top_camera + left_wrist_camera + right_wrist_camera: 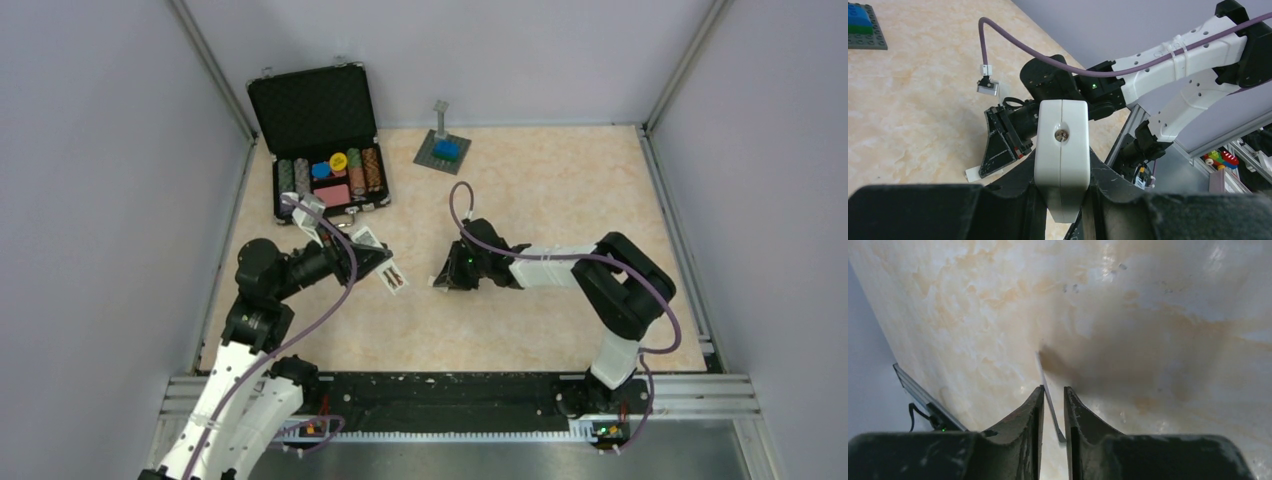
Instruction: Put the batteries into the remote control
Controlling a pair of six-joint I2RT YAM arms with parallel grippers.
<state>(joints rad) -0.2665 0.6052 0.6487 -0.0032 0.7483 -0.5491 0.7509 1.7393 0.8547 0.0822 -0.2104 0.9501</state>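
Observation:
My left gripper (378, 262) is shut on the white remote control (396, 280), held crosswise above the table at the left. In the left wrist view the remote control's (1061, 135) end face, with a small metal dot, sticks up between the jaws of my left gripper (1062, 175). My right gripper (443, 277) is down at the table in the middle. Its jaws stand narrowly open (1053, 388) around a thin white cover plate (1044, 371) seen edge-on, with a gap beside it. The plate (973, 173) lies under those fingers. The batteries are in the remote control's open compartment.
An open black case of poker chips (325, 150) stands at the back left. A grey baseplate with a blue brick (442, 150) sits at the back middle. Walls close in three sides, and a metal rail (450, 390) runs along the near edge.

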